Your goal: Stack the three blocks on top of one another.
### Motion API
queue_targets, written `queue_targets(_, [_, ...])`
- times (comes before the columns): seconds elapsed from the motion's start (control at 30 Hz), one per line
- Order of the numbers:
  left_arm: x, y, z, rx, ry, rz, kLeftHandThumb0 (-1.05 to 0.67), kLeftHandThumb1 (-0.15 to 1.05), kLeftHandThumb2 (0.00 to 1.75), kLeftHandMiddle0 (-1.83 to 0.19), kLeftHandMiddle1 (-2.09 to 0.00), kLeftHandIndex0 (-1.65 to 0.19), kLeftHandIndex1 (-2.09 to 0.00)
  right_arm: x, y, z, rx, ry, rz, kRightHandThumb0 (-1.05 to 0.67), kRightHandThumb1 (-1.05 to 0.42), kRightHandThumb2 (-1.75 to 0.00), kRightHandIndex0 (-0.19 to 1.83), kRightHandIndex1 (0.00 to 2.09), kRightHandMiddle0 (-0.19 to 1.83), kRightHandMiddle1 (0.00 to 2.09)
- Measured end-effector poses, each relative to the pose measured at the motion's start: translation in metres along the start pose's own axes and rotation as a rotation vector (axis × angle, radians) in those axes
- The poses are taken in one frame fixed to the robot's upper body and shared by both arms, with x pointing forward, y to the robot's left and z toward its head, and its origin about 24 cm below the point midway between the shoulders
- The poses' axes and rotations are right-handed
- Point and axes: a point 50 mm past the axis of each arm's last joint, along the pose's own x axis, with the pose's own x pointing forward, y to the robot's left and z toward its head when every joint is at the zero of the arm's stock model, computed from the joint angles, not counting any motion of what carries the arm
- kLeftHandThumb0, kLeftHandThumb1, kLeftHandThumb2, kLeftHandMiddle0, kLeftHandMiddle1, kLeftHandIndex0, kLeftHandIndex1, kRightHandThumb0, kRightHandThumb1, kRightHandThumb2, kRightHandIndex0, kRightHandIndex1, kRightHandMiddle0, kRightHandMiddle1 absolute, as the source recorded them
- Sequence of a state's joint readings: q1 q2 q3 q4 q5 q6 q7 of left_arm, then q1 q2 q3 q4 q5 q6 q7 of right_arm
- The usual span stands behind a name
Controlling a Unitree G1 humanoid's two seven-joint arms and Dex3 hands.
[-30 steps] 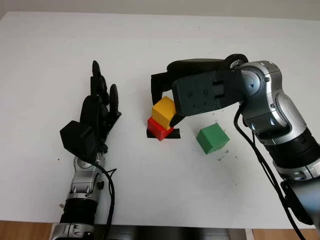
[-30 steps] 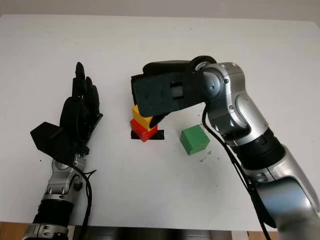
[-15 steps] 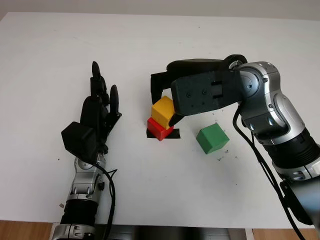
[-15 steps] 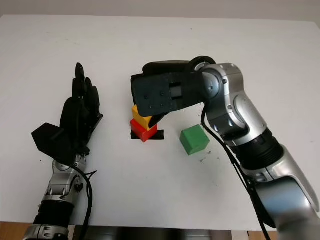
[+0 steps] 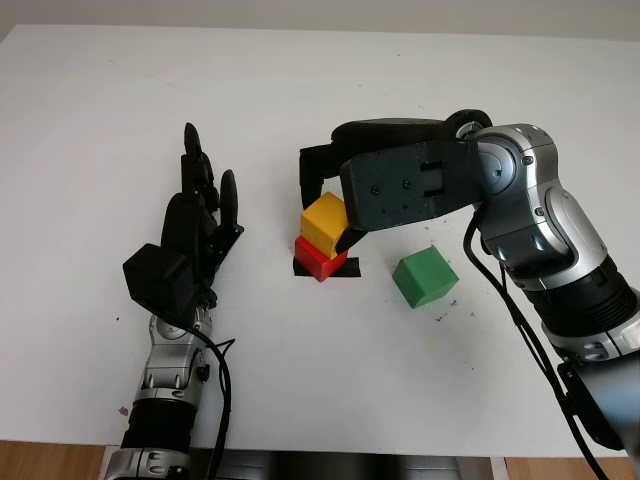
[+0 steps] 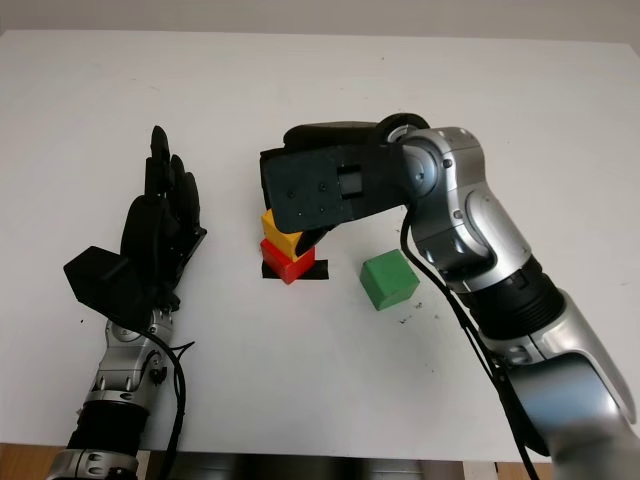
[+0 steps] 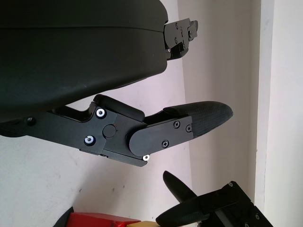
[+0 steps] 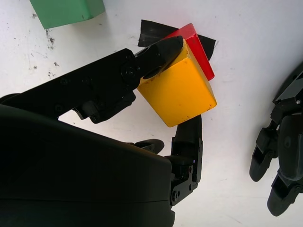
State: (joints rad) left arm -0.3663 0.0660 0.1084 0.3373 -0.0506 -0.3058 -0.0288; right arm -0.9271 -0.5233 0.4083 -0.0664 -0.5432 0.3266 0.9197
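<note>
A yellow block (image 5: 323,221) sits on a red block (image 5: 318,262) near the middle of the white table (image 5: 400,80). It is turned a little relative to the red one. My right hand (image 5: 327,205) reaches in from the right and is shut on the yellow block, with one finger (image 8: 158,51) on one side and another finger (image 8: 189,135) on the opposite side. A green block (image 5: 424,277) lies alone on the table just right of the stack. My left hand (image 5: 195,220) is held open to the left of the stack, apart from it.
A strip of black tape (image 5: 347,270) lies on the table under the red block. The right forearm (image 5: 540,240) arches above the green block. The table's front edge runs along the bottom of the picture.
The right hand and the yellow block have edged slightly left over the red block. The left hand and the green block have not moved.
</note>
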Motion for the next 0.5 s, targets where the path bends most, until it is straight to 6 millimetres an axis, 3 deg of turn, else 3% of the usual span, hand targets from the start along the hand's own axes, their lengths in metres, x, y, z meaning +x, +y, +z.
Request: queue_targets(0.5, [-0.0014, -0.0012, 0.0001, -0.011, 0.001, -0.004, -0.70, 1.05, 0.65, 0.19, 0.00, 0.19, 0.00, 0.0022, 0.0009, 0.0029, 0.019, -0.016, -0.001, -0.38, -0.99, -0.05, 0.37, 0.04, 0.26, 1.56])
